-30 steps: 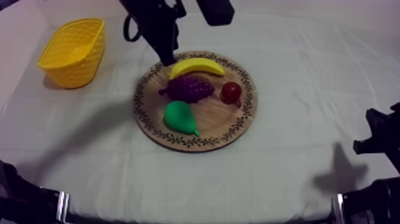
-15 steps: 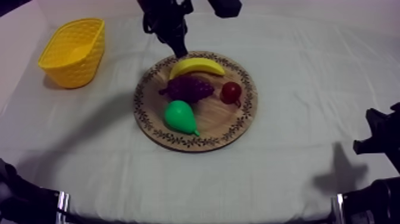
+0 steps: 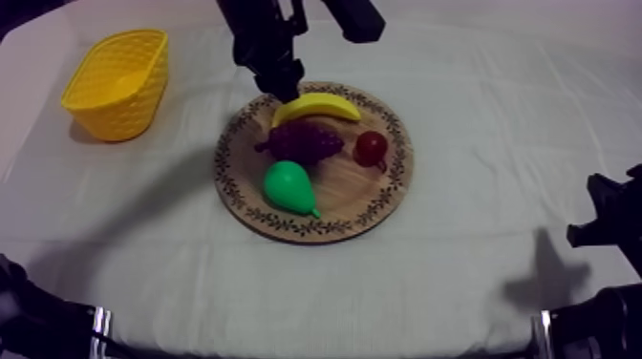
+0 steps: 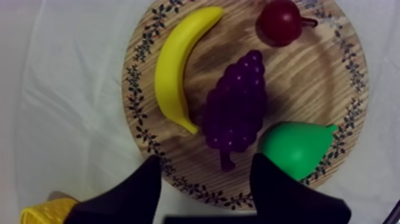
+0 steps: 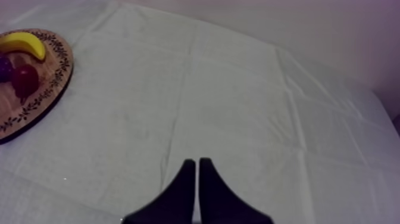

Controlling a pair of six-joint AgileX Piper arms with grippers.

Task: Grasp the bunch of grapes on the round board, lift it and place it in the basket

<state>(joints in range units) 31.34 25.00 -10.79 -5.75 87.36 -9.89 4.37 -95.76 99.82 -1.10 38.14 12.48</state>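
My left fingers (image 4: 140,193) are spread wide and hold nothing, above the rim of the round wooden board with a patterned rim (image 4: 132,89). The purple bunch of grapes (image 4: 235,107) lies on the board between the yellow banana (image 4: 175,65) and the green pear (image 4: 294,146). My right fingers (image 5: 187,179) are pressed together over the desk (image 5: 238,107).

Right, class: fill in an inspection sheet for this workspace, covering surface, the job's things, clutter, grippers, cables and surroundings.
Surface: creased grey-white cloth covering the table.
Job's things: purple bunch of grapes lying on the round wooden board with a patterned rim; yellow basket on the cloth, apart from the board.
Clutter: yellow banana, green pear and small red fruit, all on the board around the grapes.
Grippers: left gripper open above the board near the grapes, holding nothing; right gripper shut on nothing over bare cloth.
Cables: a thin black cable by the arm at the front left edge.
Surroundings: nothing seen.
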